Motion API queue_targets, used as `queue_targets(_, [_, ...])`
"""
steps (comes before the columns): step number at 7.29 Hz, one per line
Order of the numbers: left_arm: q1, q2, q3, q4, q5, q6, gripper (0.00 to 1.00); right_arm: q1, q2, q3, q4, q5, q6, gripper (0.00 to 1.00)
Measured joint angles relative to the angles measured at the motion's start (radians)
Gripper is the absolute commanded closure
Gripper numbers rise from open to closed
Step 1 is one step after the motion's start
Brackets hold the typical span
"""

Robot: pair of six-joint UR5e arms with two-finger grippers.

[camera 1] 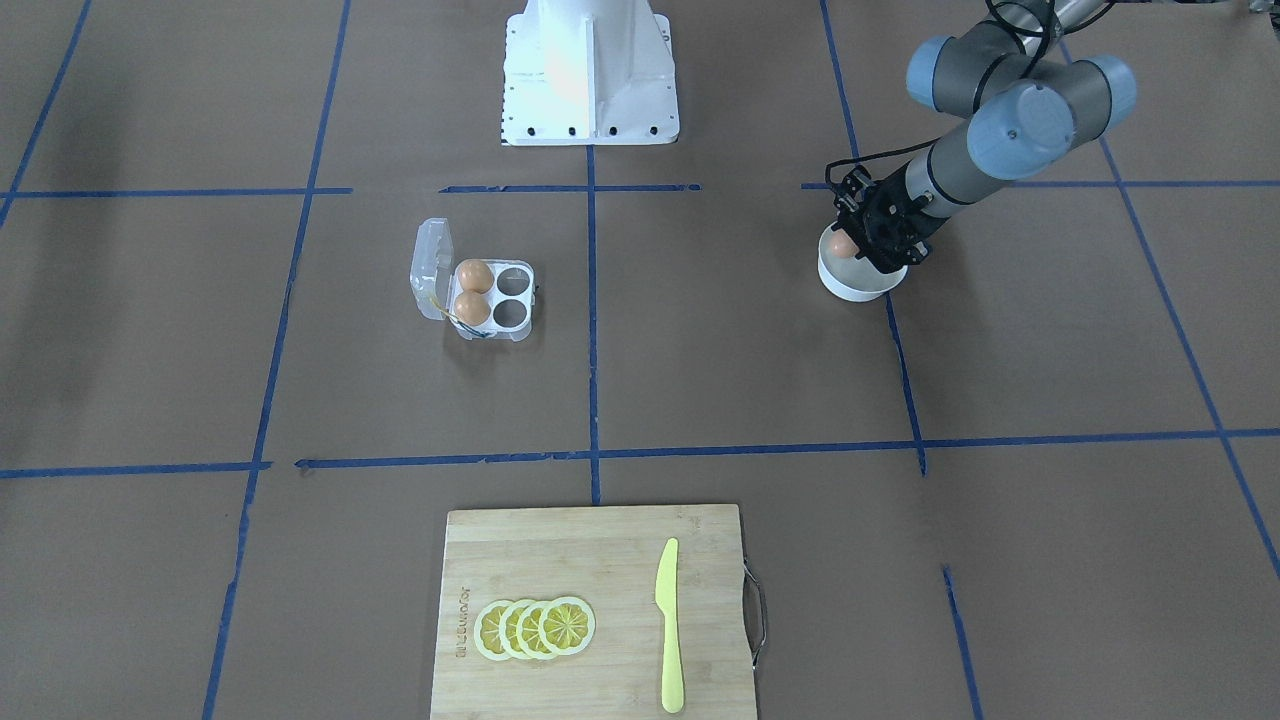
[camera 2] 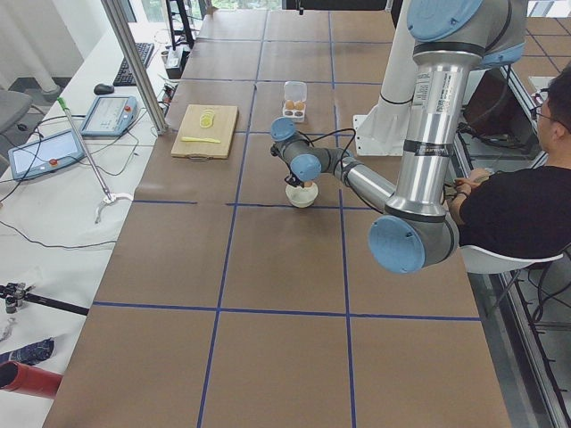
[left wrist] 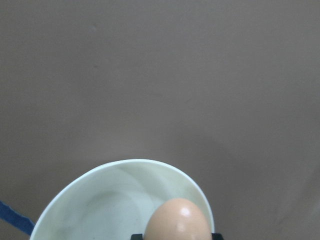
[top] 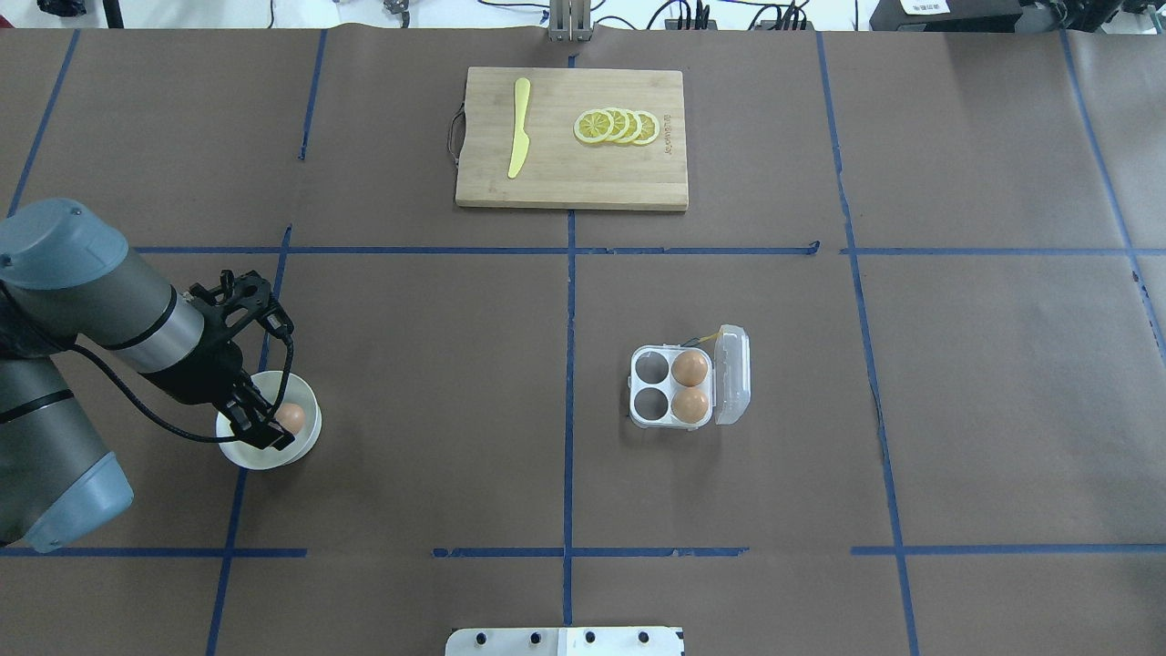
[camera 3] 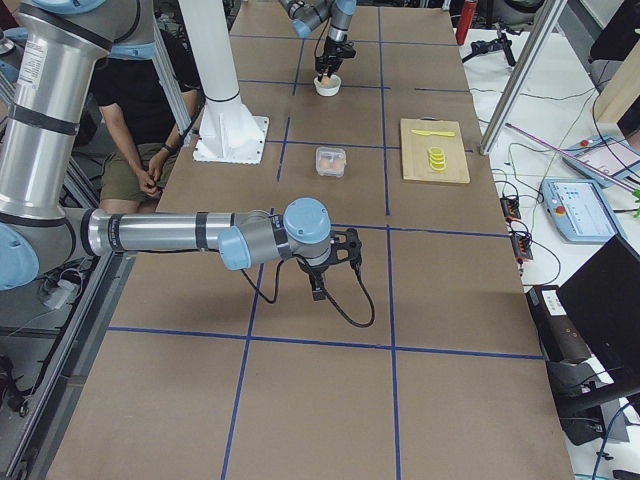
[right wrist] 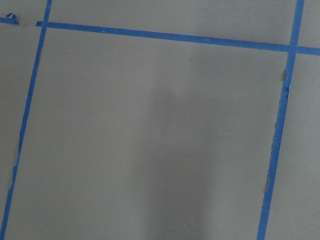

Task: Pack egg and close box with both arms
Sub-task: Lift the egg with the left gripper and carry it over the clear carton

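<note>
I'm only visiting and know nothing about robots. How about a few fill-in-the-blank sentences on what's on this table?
1. The clear carton already holds ___ eggs.
2. Its lid is ___.
3. The left tool has its fingers on either side of an egg at the white ___.
4. On the cutting board, apart from the lemon slices, lies a yellow ___.

Missing words: two; open; bowl; knife.
</note>
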Motion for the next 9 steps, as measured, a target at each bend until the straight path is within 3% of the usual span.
queue_targets(3, [0.031, -0.126, 0.002, 0.003, 0.068, -0.261, 1.0, 0.0, 0.0, 0.001, 0.001, 0.001, 0.001, 0.0])
queue_targets(4, [0.066, -0.217, 0.05, 0.003, 0.084, -0.379, 1.0, 0.0, -0.001, 0.0, 0.001, 0.001, 0.001, 0.0])
queue_targets(7, [0.19, -0.485, 0.208, -0.002, 0.261, -0.709, 1.0, 0.0, 0.001, 0.0, 0.001, 0.0, 0.001, 0.0])
queue_targets(9, [0.24, -0.689, 0.379, -0.008, 0.311, -0.891, 1.0, 0.0, 0.001, 0.0, 0.002, 0.0, 0.002, 0.0])
